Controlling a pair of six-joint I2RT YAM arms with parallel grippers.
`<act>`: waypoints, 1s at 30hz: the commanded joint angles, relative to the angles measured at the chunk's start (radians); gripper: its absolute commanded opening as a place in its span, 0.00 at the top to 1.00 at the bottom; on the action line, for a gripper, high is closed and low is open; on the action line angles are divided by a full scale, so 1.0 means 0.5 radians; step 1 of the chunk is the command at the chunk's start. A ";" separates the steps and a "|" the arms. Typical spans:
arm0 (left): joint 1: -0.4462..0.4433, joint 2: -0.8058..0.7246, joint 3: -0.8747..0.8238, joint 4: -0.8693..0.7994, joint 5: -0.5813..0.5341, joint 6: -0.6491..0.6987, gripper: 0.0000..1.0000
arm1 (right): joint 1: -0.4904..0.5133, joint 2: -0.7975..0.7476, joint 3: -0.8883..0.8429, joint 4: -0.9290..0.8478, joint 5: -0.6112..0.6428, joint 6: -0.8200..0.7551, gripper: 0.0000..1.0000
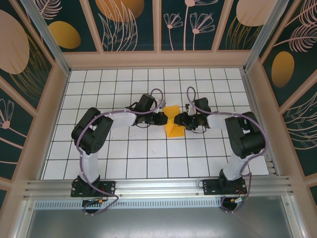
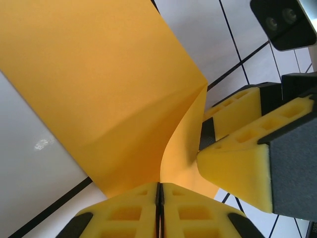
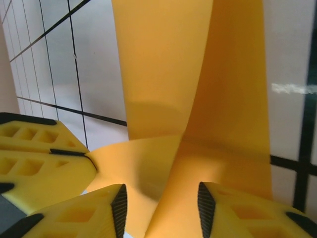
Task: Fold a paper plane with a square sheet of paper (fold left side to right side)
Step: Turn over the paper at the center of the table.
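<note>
sheet: square sheet of paper (image 1: 174, 129), curled up, centre of table (image 1: 148, 148)
left gripper (image 2: 159, 187): pinched closed on sheet's edge
right gripper (image 3: 161, 187): fingers parted, straddling sheet

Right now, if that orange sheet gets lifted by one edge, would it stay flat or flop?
Probably flop: the sheet of paper curves smoothly away from where the left gripper pinches it. It looks very light, since that one pinch seems to hold part of it up. It likely creases easily; a faint fold line already crosses it.
</note>
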 commanded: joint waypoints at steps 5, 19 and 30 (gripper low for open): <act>0.064 -0.137 -0.074 0.067 -0.090 -0.040 0.64 | 0.040 0.079 0.068 0.179 -0.101 0.078 0.80; 0.299 -1.172 -0.660 0.494 -0.171 -0.490 0.02 | -0.136 -0.365 0.126 0.533 -0.371 0.339 0.94; 0.249 -1.148 -0.709 1.247 0.459 -1.070 0.02 | -0.039 -0.570 0.350 0.893 -0.505 0.752 0.93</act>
